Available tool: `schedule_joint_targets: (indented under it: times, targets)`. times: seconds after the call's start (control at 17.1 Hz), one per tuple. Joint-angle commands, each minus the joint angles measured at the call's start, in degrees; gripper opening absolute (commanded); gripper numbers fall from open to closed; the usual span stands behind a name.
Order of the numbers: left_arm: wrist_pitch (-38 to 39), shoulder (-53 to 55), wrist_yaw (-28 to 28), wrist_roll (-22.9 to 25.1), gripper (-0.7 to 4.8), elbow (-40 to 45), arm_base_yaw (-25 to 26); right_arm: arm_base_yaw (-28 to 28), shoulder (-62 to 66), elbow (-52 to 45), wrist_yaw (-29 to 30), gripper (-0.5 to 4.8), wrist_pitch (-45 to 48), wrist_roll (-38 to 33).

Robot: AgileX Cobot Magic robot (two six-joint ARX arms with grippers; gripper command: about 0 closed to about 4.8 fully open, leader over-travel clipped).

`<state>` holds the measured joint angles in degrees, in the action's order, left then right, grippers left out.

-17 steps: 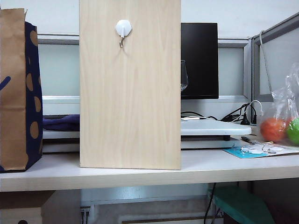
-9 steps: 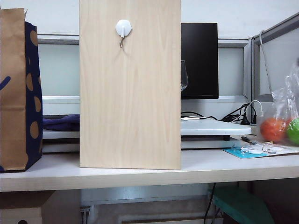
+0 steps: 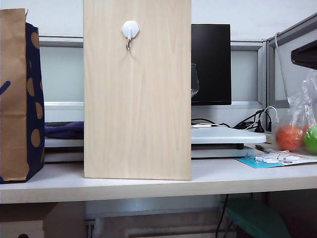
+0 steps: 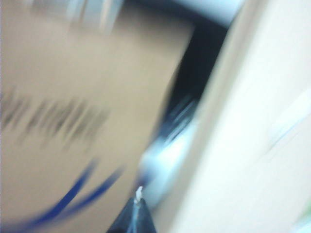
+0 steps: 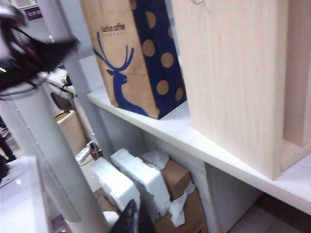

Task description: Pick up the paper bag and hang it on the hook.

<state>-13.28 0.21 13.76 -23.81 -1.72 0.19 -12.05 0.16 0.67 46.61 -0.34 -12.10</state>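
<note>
Just one paper bag (image 3: 20, 94), one hook (image 3: 130, 35); left gripper (image 4: 138, 213) closed, right gripper (image 5: 131, 218) seemingly closed

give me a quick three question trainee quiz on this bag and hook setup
1. True or false: the paper bag already hangs on the hook.
2. What stands at the far right of the table in the exterior view?
A. a clear plastic bag of fruit
B. a kettle
C. a stack of plates
3. Fill in: the hook sits near the top of the ______.

Key
1. False. The bag stands on the table, left of the board; neither the left gripper nor the right gripper holds it.
2. A
3. wooden board
</note>
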Motion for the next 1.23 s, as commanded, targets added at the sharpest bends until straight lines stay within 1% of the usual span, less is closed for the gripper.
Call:
schedule_joint_targets:
  times: [0.06,0.12,0.18,0.23,0.29,0.35,0.41,0.58,0.7,0.76,0.82,0.88,0.99,1.11,1.23]
  targets:
    - [5.90,2.95,-5.05,7.89,-0.05,-12.92,-0.02,0.07,0.00,-0.39,-0.48,-0.01,1.95,0.15]
    - [10.01,7.80,-7.93,18.21,-0.05,-20.33,-0.02,0.07,0.00,-0.39,-0.57,-0.01,2.27,0.15]
    - [10.62,10.99,-10.21,23.45,-0.04,-24.28,0.00,0.09,0.00,-0.39,-0.61,-0.01,2.27,0.17]
    - [10.14,14.88,-15.30,27.43,0.34,-28.50,0.00,0.09,0.00,-0.39,-0.66,-0.01,2.29,0.17]
    - [9.11,18.01,-22.45,28.15,2.04,-30.75,0.00,0.09,0.00,-0.39,-0.63,-0.01,2.32,0.17]
    - [7.52,20.11,-26.25,28.06,2.94,-31.06,0.00,0.09,0.00,-0.39,-0.63,-0.01,2.32,0.15]
    - [4.44,24.57,-27.63,28.24,3.09,-31.06,0.00,0.17,0.00,-0.39,-0.63,-0.01,2.32,0.15]
    - [-3.61,34.53,-22.58,30.93,3.09,-31.10,0.00,0.15,0.00,-0.39,-0.61,-0.01,2.32,0.13]
    - [-8.50,39.21,-23.71,30.95,3.08,-31.15,0.00,0.17,0.00,-0.39,-0.63,-0.01,2.32,0.13]
    - [-10.29,40.54,-25.46,30.95,3.08,-31.15,-0.02,0.20,0.00,-0.39,-0.63,-0.01,2.32,0.13]
    - [-11.47,41.42,-26.64,31.76,3.04,-31.15,-0.02,0.17,0.00,-0.39,-0.61,-0.01,2.32,0.13]
    - [-12.94,42.49,-26.69,33.92,2.97,-31.15,0.00,0.15,0.00,-0.39,-0.61,-0.01,2.32,0.11]
    - [-16.04,45.22,-28.11,34.86,2.81,-31.17,0.04,0.17,0.00,-0.39,-0.63,-0.01,2.32,0.11]
    - [-19.87,49.11,-28.11,36.26,2.77,-31.17,1.44,0.20,0.00,-0.39,-0.63,-0.01,2.34,0.11]
    - [-20.96,52.11,-27.96,35.58,2.77,-31.23,3.50,0.17,0.00,-0.39,-0.63,-0.01,2.36,0.11]
